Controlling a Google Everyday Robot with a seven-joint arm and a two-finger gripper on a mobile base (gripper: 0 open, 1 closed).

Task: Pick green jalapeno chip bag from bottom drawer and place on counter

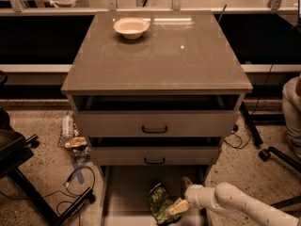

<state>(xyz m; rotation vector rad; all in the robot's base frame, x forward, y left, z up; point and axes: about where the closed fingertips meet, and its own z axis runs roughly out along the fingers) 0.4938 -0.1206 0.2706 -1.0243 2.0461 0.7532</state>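
Note:
The green jalapeno chip bag (159, 201) lies crinkled on the grey floor of the pulled-out bottom drawer (124, 192), near its middle. My white arm comes in from the lower right. My gripper (181, 195) sits just right of the bag, low over the drawer, with its jaws spread. One finger (176, 206) hovers over the bag's right part, and the other (187, 182) points away toward the cabinet. The counter (178, 55) is the broad glossy top of the cabinet above.
A white bowl (131, 27) stands at the counter's back left. The two upper drawers with black handles (154, 129) are slightly open. Cables and bottles (70, 131) litter the floor at left, and a chair base (277, 157) is at right.

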